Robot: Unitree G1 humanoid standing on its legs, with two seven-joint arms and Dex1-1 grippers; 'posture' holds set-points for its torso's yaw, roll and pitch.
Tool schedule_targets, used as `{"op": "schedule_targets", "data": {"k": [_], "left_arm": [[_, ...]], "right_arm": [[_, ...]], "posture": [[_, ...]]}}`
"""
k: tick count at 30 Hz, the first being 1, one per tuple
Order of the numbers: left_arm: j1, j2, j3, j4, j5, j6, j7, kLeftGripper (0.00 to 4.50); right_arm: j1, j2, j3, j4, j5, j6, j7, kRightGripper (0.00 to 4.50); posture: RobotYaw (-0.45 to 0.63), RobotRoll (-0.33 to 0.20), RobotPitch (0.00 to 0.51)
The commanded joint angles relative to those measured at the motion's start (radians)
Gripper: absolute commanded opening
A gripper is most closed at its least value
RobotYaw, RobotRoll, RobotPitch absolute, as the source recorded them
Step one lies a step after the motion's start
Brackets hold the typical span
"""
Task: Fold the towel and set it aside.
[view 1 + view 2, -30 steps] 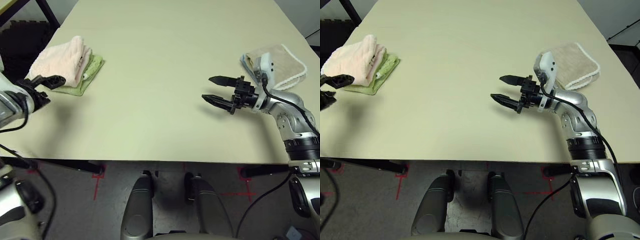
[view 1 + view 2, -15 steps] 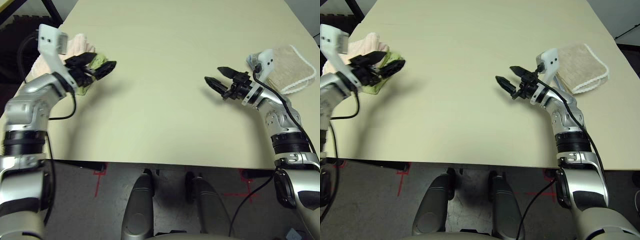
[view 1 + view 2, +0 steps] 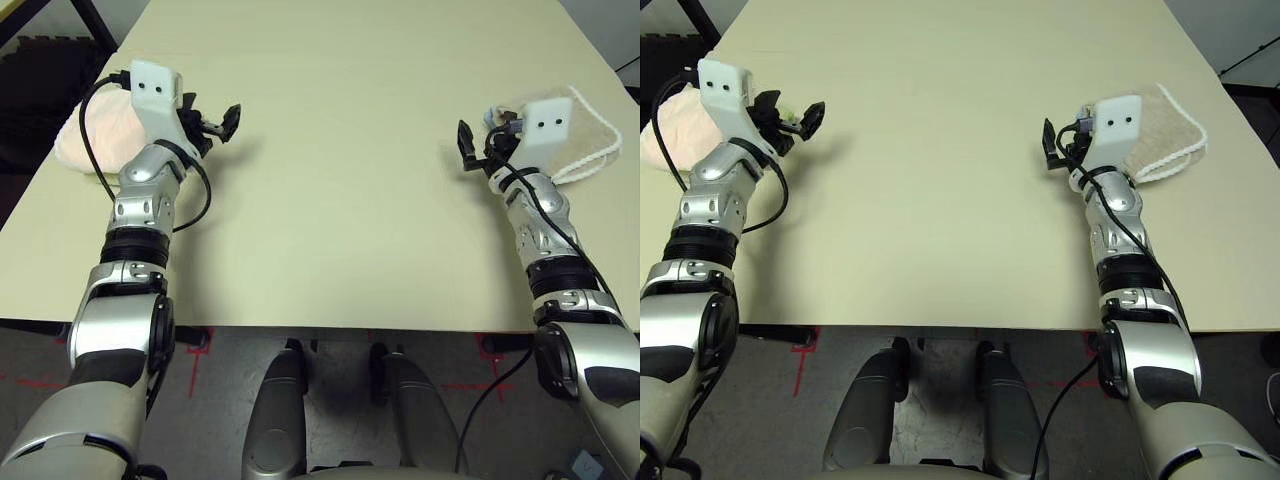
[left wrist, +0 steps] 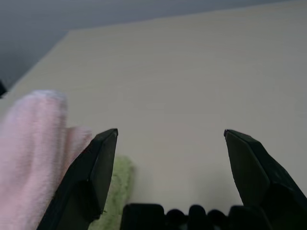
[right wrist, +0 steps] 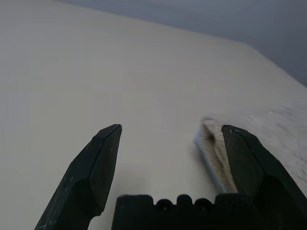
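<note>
A lab: red tape marks (image 3: 193,352) on grey floor under a bare table (image 3: 330,200).

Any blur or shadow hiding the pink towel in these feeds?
Left wrist view: pink towel soft and out of focus beside the left gripper. Left eye view: towel evenly lit, partly behind the left arm, faint arm shadow on the table.

Both silver forearms reach forward, roughly parallel, elbows low, wrists raised, each topped by a white wrist-camera block. Left gripper (image 3: 214,122): black fingers spread wide, nothing between them, pointing ahead and slightly inward; the left wrist view shows the two fingertips (image 4: 106,143) well apart. Right gripper (image 3: 1060,148): jaws likewise wide open and empty, aimed forward, the fingers (image 5: 106,151) far apart in the right wrist view.
</note>
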Motion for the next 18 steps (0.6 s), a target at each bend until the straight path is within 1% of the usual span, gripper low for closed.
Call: {"op": "schedule_targets", "data": {"k": [1,4,8,12,18], "left_arm": [[-0.026,-0.022,0.016,0.086,0.039,-0.096,0.038,4.49],[-0.036,-0.037,0.033,0.122,0.043,-0.134,0.054,4.49],[-0.032,-0.040,0.043,0.156,0.052,-0.136,0.041,4.49],[-0.036,-0.041,0.050,0.169,0.056,-0.148,0.026,4.49],[-0.041,-0.036,0.072,0.171,0.049,-0.139,0.021,4.49]], "right_arm": [[-0.024,-0.006,-0.029,0.093,0.023,-0.042,0.021,4.50],[-0.034,-0.015,-0.035,0.140,0.041,-0.063,0.085,4.50],[-0.052,-0.028,-0.047,0.177,0.041,-0.073,0.087,4.50],[-0.062,-0.026,-0.056,0.193,0.067,-0.071,0.137,4.50],[-0.077,-0.030,-0.057,0.207,0.069,-0.081,0.153,4.50]], "posture": [[0.03,0.000,0.193],[0.00,0.000,0.197],[-0.02,0.000,0.201],[-0.01,0.000,0.202],[-0.02,0.000,0.205]]}}
